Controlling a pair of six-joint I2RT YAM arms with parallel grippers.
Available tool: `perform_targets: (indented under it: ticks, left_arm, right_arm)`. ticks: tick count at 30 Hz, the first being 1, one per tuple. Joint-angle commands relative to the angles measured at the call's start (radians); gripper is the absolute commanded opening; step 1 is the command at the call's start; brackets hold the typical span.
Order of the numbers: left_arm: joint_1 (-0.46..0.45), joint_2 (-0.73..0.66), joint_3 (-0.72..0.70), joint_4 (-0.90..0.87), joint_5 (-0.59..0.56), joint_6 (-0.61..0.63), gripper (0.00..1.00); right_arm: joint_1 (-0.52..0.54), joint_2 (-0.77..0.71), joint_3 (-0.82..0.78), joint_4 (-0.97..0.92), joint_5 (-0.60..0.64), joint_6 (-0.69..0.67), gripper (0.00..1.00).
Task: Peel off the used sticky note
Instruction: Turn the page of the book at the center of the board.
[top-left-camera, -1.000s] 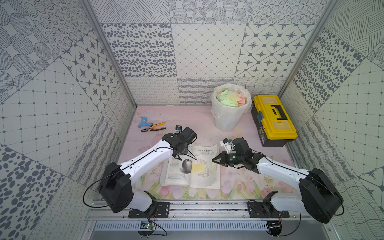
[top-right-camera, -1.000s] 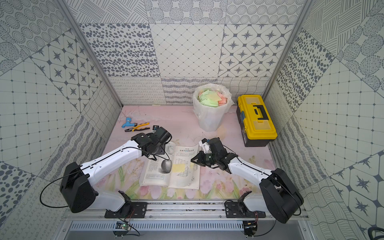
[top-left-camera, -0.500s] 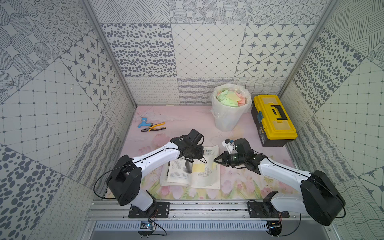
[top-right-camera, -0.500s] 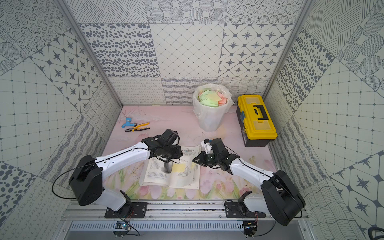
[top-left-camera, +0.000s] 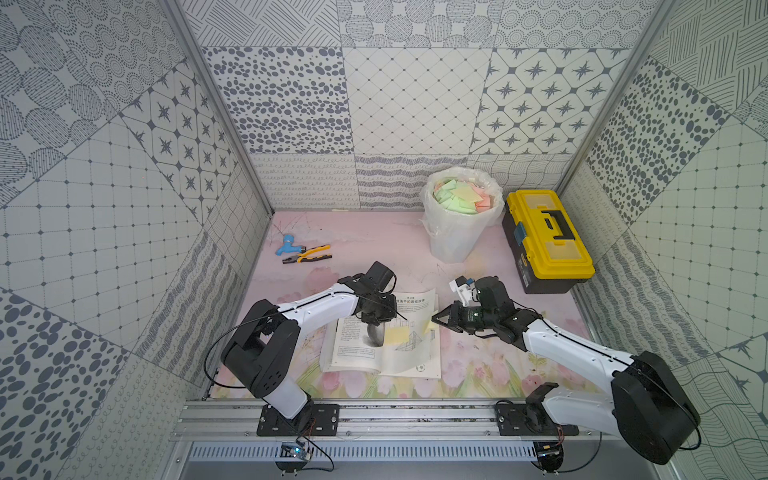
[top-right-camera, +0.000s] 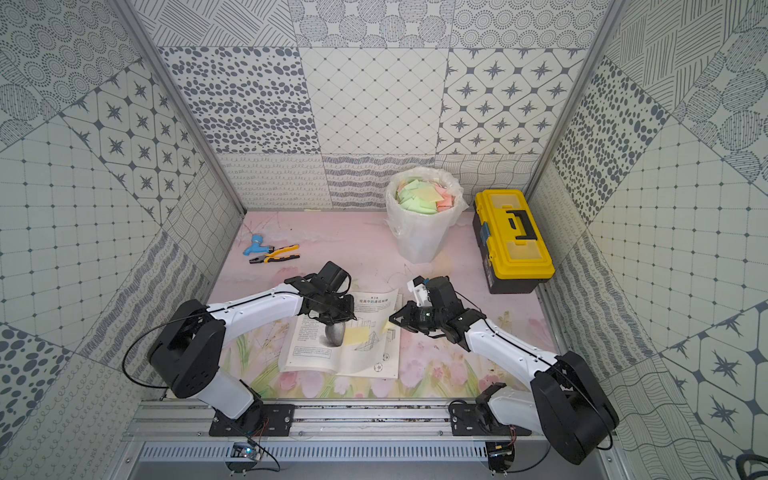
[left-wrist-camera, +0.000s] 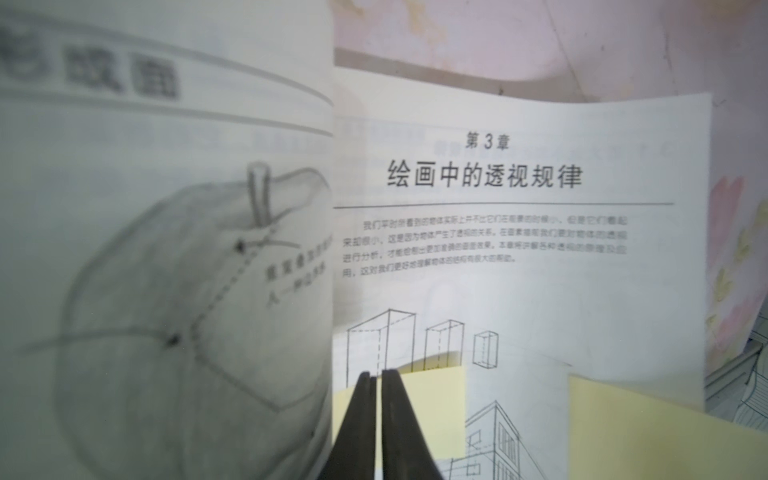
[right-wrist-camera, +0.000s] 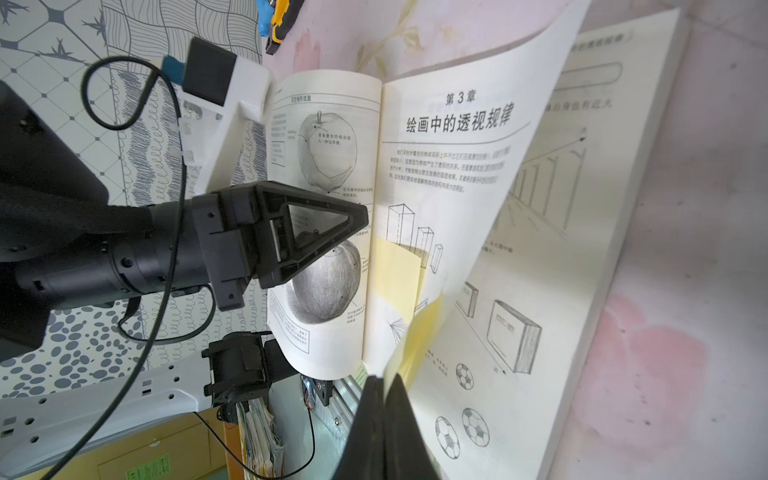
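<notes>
Book (top-left-camera: 365, 357) lies front centre; bin (top-left-camera: 453, 237) and toolbox (top-left-camera: 548, 245) behind right, pliers (top-left-camera: 307, 254) behind left.

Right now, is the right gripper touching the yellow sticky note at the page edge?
Touching. In the right wrist view the sticky note runs down into the right gripper, pinched between its shut fingertips.

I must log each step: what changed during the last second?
The left gripper came from the book's far edge to the middle sticky note and nearly shut there. The right gripper stayed shut on the edge sticky note; the book's right page curled up further.
</notes>
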Motion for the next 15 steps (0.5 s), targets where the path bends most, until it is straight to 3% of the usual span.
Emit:
perform_targets:
  ticks: [1, 12, 15]
  left_arm:
    - [0.011, -0.005, -0.013, -0.095, -0.13, -0.027, 0.08]
    - [0.013, -0.012, -0.033, -0.172, -0.297, -0.022, 0.0]
    - [0.014, 0.0, -0.037, -0.162, -0.278, -0.018, 0.0]
  right_arm:
    - [-0.006, -0.014, -0.016, 0.017, 0.012, -0.006, 0.03]
    - [-0.01, -0.016, -0.019, 0.012, 0.015, -0.007, 0.03]
    - [-0.012, -0.013, -0.02, 0.011, 0.018, -0.007, 0.03]
